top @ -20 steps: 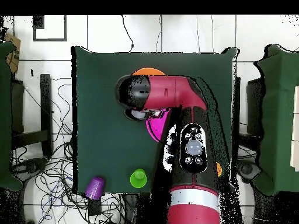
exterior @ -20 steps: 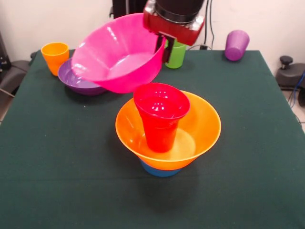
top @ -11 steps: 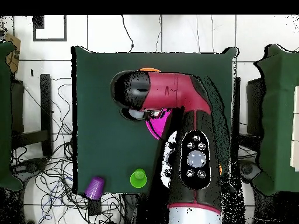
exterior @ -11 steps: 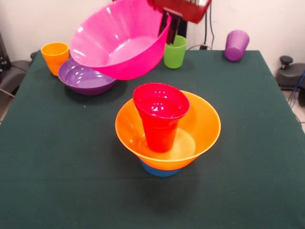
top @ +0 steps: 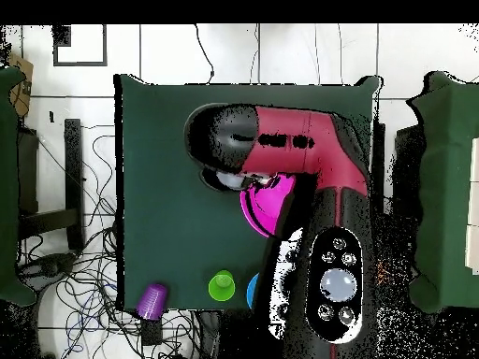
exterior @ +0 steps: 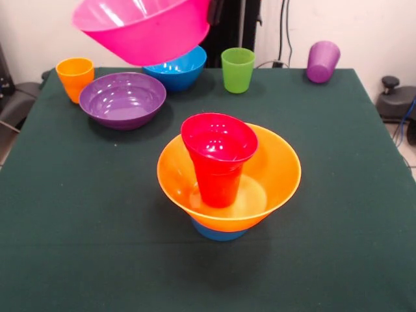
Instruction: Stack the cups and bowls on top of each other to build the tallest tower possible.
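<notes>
The large pink bowl (exterior: 143, 29) hangs tilted in the air above the table's far side, and shows under the arm as the pink bowl (top: 267, 206) from overhead. My gripper (exterior: 214, 10) is shut on its right rim, with only the tips showing at the top edge. The tower stands mid-table: a red-orange cup (exterior: 219, 156) upright inside the large orange bowl (exterior: 276, 175), which rests on the small light-blue bowl (exterior: 218, 233). From overhead the red arm (top: 290, 150) hides the tower.
At the far side sit a purple bowl (exterior: 122, 99), a blue bowl (exterior: 177, 67), a green cup (exterior: 238, 69) and a yellow-orange cup (exterior: 75, 78). A purple cup (exterior: 323, 61) is at the far right corner. Overhead shows the green cup (top: 222, 284) and purple cup (top: 152, 301).
The gripper has risen with the pink bowl, carrying it up and to the left in the front view. The blue bowl behind it has come into sight. The tower has not moved.
</notes>
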Robot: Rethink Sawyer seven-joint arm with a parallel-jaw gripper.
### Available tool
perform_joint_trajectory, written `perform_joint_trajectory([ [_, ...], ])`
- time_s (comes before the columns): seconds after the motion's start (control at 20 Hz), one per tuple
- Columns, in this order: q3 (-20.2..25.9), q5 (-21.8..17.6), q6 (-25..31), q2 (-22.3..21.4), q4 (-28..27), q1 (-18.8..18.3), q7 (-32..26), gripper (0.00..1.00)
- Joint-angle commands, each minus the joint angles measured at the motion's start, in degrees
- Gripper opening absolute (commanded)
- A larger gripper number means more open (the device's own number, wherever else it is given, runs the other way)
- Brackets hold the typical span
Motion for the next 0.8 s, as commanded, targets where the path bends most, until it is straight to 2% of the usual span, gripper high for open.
perform_joint_trajectory([
  [0.05, 3.43, 2.18, 11.52, 3.92, -9.46, 1.36, 7.73, 0.0],
  [0.15, 3.29, 2.74, 10.54, 5.81, -11.47, 2.21, 10.4, 0.0],
  [0.25, 2.93, 1.35, 9.71, 8.55, -14.83, 2.84, 10.67, 0.0],
  [0.4, 3.45, 2.09, 7.66, 13.14, -19.11, 2.81, 11.71, 0.0],
  [0.7, 2.6, 3.35, 12.56, 18.01, -27.49, 3.58, 13.4, 0.0],
  [0.8, 2.19, 3.82, 12.57, 19.34, -29.15, 3.94, 14.02, 0.0],
])
